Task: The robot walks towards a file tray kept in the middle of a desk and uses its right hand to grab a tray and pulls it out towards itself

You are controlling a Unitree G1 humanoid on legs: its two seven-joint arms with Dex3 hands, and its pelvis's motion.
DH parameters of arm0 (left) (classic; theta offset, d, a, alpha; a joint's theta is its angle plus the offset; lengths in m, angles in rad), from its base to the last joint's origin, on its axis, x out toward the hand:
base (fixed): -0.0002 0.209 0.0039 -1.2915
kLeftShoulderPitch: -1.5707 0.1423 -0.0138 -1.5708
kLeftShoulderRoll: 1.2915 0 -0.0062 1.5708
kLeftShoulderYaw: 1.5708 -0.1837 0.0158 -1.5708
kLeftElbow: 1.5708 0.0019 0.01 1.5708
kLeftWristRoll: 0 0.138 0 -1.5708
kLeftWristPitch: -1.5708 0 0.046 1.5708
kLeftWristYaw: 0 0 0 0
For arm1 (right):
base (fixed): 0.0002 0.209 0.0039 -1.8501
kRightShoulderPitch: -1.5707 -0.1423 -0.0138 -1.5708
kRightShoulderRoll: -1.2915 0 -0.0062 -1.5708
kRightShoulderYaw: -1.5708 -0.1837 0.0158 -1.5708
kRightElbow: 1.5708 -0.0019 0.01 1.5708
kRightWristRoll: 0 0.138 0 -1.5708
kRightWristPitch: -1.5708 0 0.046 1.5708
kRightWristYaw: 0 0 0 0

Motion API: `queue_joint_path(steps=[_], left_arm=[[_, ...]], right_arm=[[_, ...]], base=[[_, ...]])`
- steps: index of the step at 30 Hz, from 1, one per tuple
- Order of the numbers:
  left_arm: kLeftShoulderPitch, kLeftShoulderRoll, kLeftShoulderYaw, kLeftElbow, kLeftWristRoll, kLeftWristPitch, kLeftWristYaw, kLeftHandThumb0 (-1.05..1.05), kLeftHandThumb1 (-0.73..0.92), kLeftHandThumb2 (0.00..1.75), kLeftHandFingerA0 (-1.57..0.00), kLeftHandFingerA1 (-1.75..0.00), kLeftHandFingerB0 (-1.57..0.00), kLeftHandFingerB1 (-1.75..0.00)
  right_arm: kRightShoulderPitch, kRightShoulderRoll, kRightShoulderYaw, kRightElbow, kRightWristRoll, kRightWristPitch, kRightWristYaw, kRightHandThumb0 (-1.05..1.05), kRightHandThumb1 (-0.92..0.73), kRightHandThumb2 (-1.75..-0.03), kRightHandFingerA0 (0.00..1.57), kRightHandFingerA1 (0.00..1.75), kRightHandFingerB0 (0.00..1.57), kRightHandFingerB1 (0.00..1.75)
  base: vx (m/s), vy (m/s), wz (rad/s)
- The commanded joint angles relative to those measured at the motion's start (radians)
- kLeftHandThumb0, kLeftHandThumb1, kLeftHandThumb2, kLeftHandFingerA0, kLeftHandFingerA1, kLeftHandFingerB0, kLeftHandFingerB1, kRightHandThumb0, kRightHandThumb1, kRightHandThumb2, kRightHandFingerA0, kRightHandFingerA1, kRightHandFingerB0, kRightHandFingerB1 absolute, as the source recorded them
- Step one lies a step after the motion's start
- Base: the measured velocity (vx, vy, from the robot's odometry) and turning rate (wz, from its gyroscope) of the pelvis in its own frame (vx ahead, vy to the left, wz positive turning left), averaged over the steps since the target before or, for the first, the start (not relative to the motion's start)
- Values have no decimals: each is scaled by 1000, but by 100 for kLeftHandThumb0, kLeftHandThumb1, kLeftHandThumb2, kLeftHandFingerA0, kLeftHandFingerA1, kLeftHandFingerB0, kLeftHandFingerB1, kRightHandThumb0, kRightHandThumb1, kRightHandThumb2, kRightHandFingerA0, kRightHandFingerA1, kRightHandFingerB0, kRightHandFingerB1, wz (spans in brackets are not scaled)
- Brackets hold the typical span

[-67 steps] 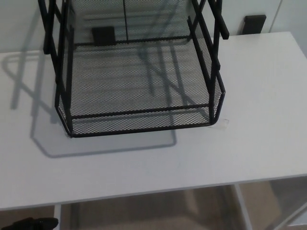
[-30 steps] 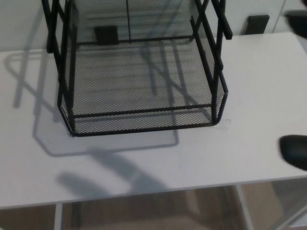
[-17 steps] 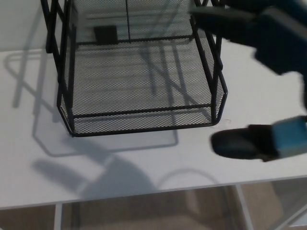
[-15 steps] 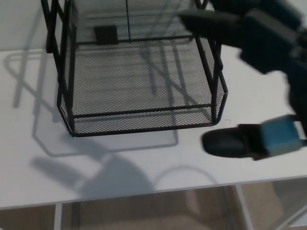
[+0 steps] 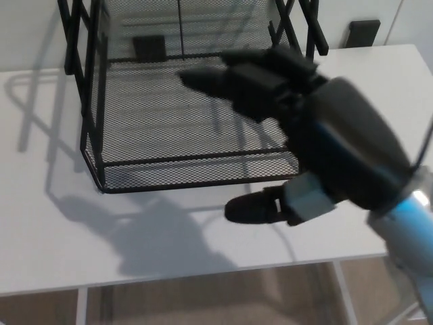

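Fingers [image 5: 223, 81] of the robot's right hand [image 5: 298, 135] stretch out apart toward the picture's left, over the wire floor of the lowest tray [image 5: 196, 128], while the thumb [image 5: 254, 208] sticks out separately below, in front of the tray's front rim and above the bare desk [image 5: 61, 237]. Spread this way, the hand grips nothing; whether any fingertip touches the mesh cannot be told, since the hand is blurred. Its bulky black back and the grey and pale blue wrist [image 5: 399, 210] come in from the lower right and cover the tray's front right corner. The tray is black wire mesh with a low front wall, and it sits at the bottom of a black file rack [image 5: 84, 74] whose slanted side bars rise out of the top of the picture. The rack stands toward the far edge of the white desk, around its middle, with open desk surface to its left, right and front. The hand's shadow [image 5: 155, 237] falls dark on the desk near the front edge, just left of the thumb. Two small black blocks [image 5: 363, 32] show beyond the far edge, one seen through the mesh and one off to the right. Below the front edge, white desk legs [image 5: 345, 291] and a brownish floor [image 5: 223, 298] are visible.
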Motion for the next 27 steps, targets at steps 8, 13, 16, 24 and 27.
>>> queue_joint_path(steps=[8,13,16,24,27], left_arm=[[-12,62,-24,-38,47,-49,-44,-42,46,55,-61,-40,-58,-39],[-8,66,-31,-50,54,-46,-45,-40,47,55,-62,-40,-58,-39],[-9,67,-33,-49,61,-47,-40,-39,48,55,-65,-41,-59,-39],[-1,93,-63,-72,105,-73,-33,-54,42,72,-59,-50,-53,-48],[0,103,-78,-73,131,-94,-21,-57,46,59,-66,-42,-58,-40]], right_arm=[[12,85,315,254,-663,291,89,-65,-35,-52,15,37,27,31],[1,108,344,261,-752,312,96,-70,-40,-53,12,39,23,30],[4,134,351,267,-790,335,72,-71,-42,-55,8,41,20,30],[20,206,383,277,-964,392,-105,-82,-32,-71,0,31,4,43],[22,224,388,277,-969,398,-161,-69,-41,-85,0,32,0,37]], base=[[0,0,0],[0,0,0],[0,0,0],[0,0,0],[0,0,0]])
